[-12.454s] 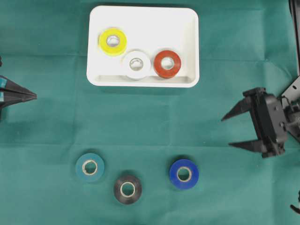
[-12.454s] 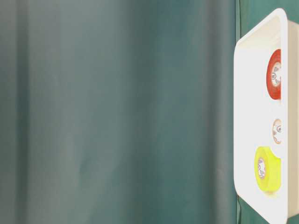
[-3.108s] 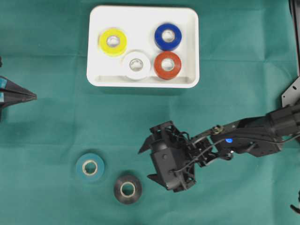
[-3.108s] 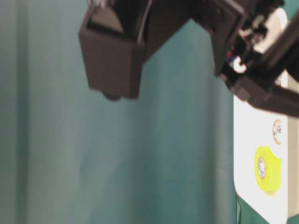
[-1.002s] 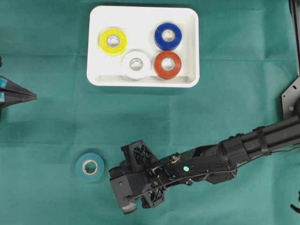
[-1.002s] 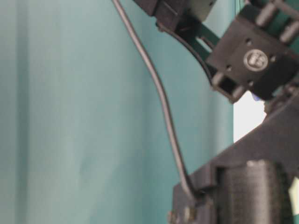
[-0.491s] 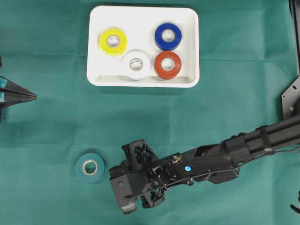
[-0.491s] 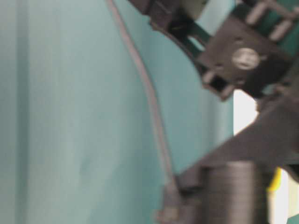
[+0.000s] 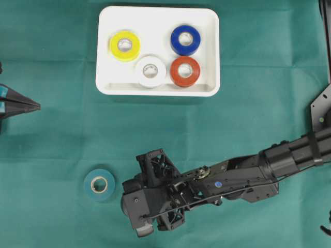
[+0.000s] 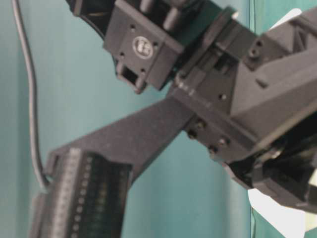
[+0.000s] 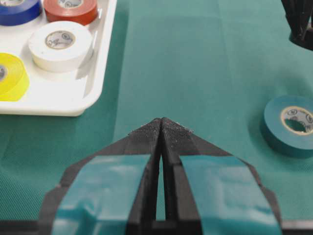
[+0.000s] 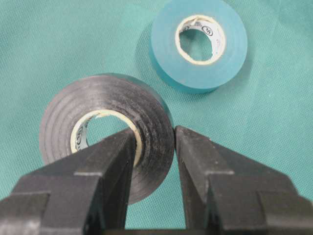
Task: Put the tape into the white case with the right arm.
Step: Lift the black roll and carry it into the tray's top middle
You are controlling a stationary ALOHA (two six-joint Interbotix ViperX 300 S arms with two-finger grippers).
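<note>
My right gripper (image 12: 154, 139) is shut on a black tape roll (image 12: 63, 127). One finger sits inside its core and the other presses the outer wall, and the roll is tilted. In the overhead view the gripper (image 9: 142, 209) is at the front centre and covers that roll. A teal tape roll (image 9: 106, 191) lies flat just left of it, and the right wrist view shows the teal roll (image 12: 166, 54) beyond the black one. The white case (image 9: 158, 18) stands at the back with yellow (image 9: 124, 45), white (image 9: 150, 71), red (image 9: 184, 71) and blue (image 9: 185, 40) rolls in it. My left gripper (image 11: 161, 120) is shut and empty.
The left gripper (image 9: 36, 105) is held up at the far left edge of the green cloth. The right arm (image 9: 258, 173) stretches in from the right edge. In the table-level view it blocks most of the case (image 10: 277, 215).
The right gripper has finished closing on the black roll and shifted slightly. In the table-level view the arm now fills more of the frame. The left arm has not moved.
</note>
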